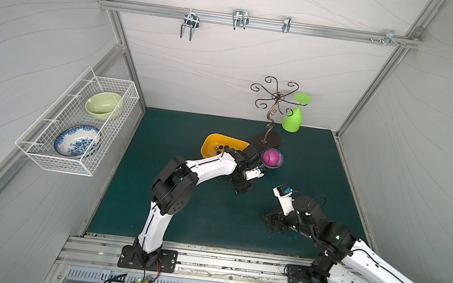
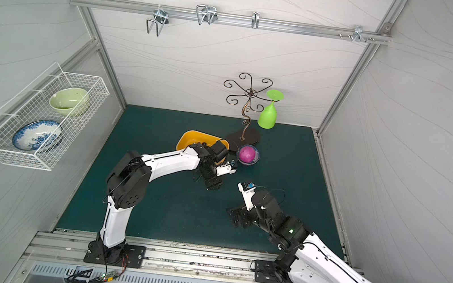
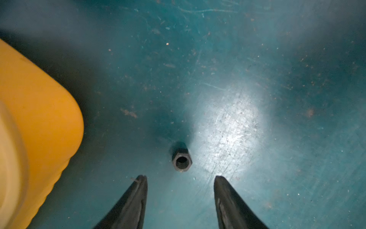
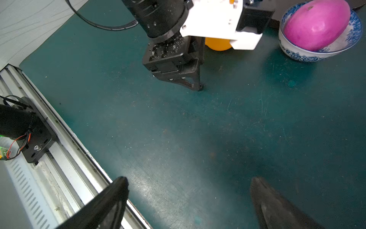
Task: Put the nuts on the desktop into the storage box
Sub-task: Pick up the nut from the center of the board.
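We keep our left claw (image 3: 180, 176) released, its two black fingers apart and low over the teal desktop (image 3: 257, 59). One black hex nut (image 3: 181, 161) sits on the desktop with its hole facing up, just ahead of the fingertips. It is in line with the gap and touches neither finger. The yellow storage box (image 3: 39, 119) stands close beside this claw, and in a top view we see several dark nuts (image 1: 220, 147) inside it. Our right claw (image 4: 189, 178) gapes wide and empty, well apart from the hex nut.

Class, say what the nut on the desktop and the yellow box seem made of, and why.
Nut: probably metal, dull dark finish; crisp hex faces, bored hole.
Box: probably plastic, smooth satin yellow-orange; rounded moulded corner.
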